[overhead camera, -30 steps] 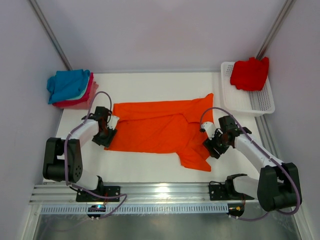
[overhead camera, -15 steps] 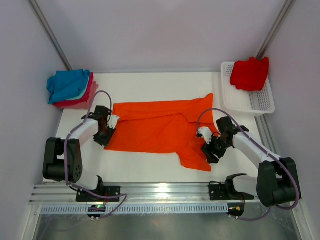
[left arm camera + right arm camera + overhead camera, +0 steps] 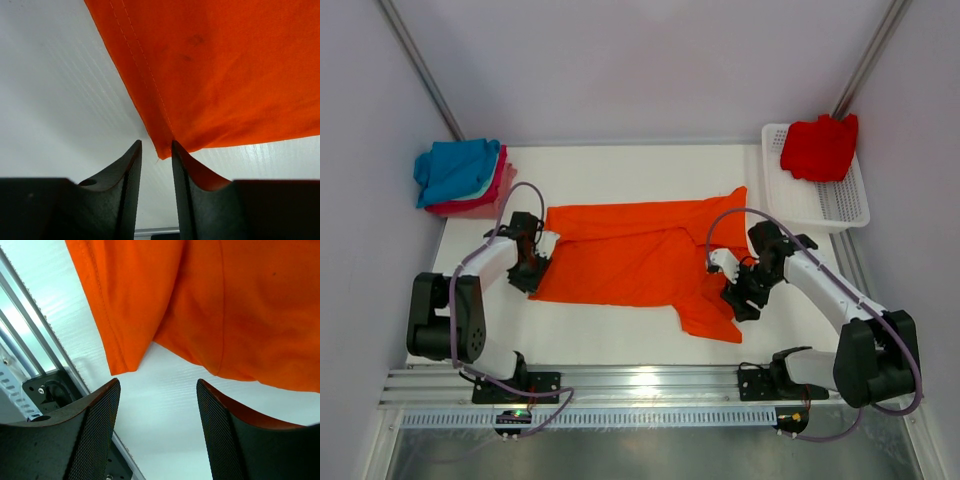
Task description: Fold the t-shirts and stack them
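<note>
Orange t-shirt (image 3: 640,265) lies spread on the surface (image 3: 620,170): light, limp, likely to sag.
Left end effector (image 3: 157,150) stands narrow around a hem corner, not yet clenched. Right end effector (image 3: 158,385) is released beside the near sleeve. Pinch corners and hems.

Light: we see bright, even light over the white table (image 3: 620,170).
Glare: we see a white sheen on the metal rail (image 3: 645,377).
Shadows: we find them faint, soft-edged beside the orange shirt (image 3: 225,305).
</note>
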